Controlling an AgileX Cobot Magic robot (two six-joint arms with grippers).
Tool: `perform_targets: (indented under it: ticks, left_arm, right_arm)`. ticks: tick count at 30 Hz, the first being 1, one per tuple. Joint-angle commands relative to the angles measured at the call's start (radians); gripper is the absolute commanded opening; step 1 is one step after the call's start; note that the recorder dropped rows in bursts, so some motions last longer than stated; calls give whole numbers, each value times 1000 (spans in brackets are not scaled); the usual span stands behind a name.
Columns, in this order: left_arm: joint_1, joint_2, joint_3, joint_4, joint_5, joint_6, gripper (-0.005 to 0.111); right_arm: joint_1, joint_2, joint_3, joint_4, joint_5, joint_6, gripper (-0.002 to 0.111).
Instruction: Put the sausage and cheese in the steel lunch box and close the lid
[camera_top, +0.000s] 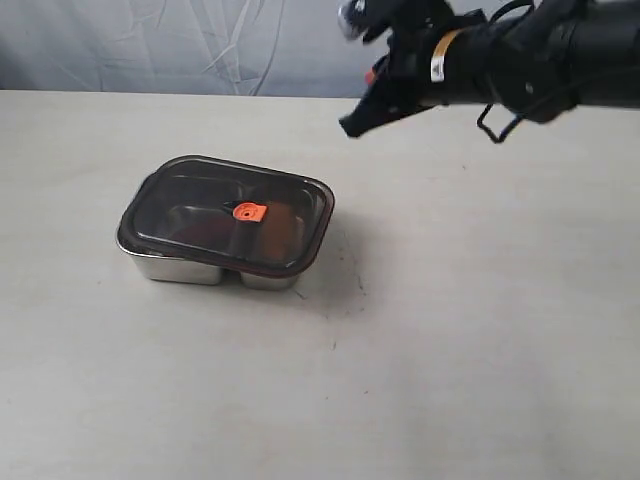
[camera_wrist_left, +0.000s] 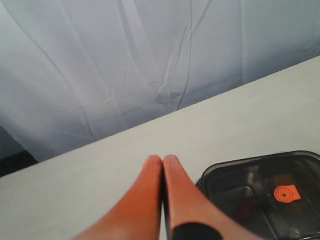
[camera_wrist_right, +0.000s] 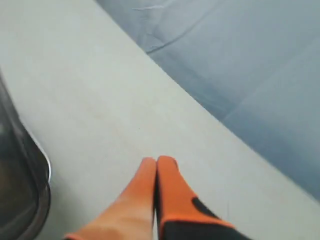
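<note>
The steel lunch box stands left of the middle of the table, and the dark translucent lid lies on top of it with its orange valve tab at the centre. Through the lid a dim red shape, which seems to be the sausage, shows inside. The cheese cannot be made out under the dark lid. My right gripper hangs shut and empty in the air, behind and to the right of the box. My left gripper is shut and empty high in the air, and it is outside the exterior view.
A pale table carries the box, and a grey cloth backdrop hangs behind its far edge. The right arm reaches in from the upper right. A corner of the box's steel rim shows in the right wrist view.
</note>
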Motion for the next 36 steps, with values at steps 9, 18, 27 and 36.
perform_targets:
  ticks: [9, 18, 27, 36]
  left_arm:
    - [-4, 226, 71, -116, -49, 13, 0]
    - [-4, 303, 71, -107, -59, 13, 0]
    - [-4, 316, 71, -103, -67, 13, 0]
    - [-4, 316, 71, -103, -66, 15, 0]
  right_arm:
    - [-27, 97, -179, 746, 609, 3, -1]
    - [-32, 192, -179, 723, 602, 61, -1]
    - [-32, 250, -179, 724, 614, 70, -1]
    - [-30, 267, -179, 765, 560, 68, -1]
